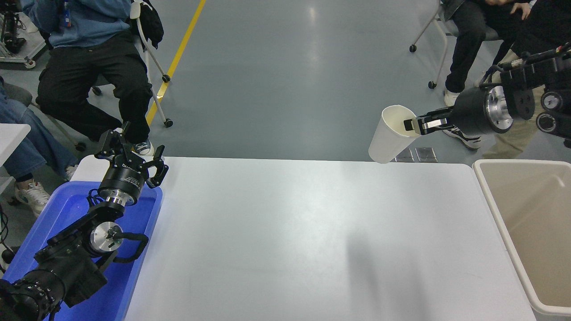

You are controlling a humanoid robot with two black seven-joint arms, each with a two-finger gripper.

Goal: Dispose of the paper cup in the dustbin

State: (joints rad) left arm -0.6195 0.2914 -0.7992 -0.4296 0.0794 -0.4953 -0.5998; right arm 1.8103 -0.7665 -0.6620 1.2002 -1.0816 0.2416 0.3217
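Paper cup (pixel 389 136) aloft — well left of dustbin (pixel 490 203).

One paper cup (pixel 389 136), one beige dustbin (pixel 493 209), one blue tray (pixel 26 249), one white bench (pixel 290 232) and two black tools, left (pixel 134 154) and right (pixel 417 125), are counted.

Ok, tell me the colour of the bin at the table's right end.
Beige, cream-toned, plain dustbin; the head view shows it.
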